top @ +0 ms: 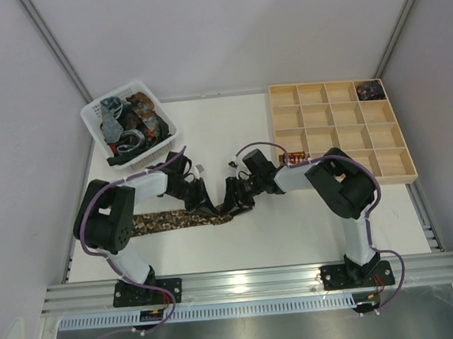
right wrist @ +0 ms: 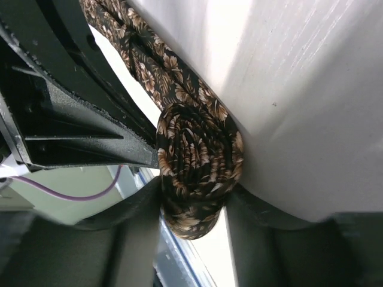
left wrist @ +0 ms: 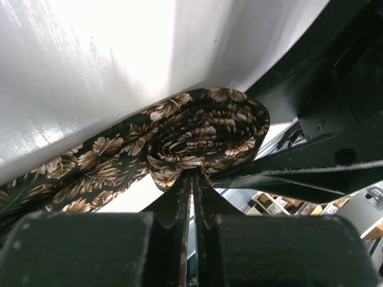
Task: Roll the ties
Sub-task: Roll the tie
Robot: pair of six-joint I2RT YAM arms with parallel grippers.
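Top external view: the dark brown floral tie (top: 161, 221) lies on the table (top: 295, 231), its right end wound into a coil (right wrist: 200, 158) where both arms meet. Left gripper (left wrist: 191, 182) fingers pinch the coil's edge, right gripper (right wrist: 194, 212) fingers clasp its sides; the next turn likely needs even tension so layers stay aligned

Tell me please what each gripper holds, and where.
Both hold the brown floral tie by its roll: left gripper pinches the edge, right gripper clamps the sides.
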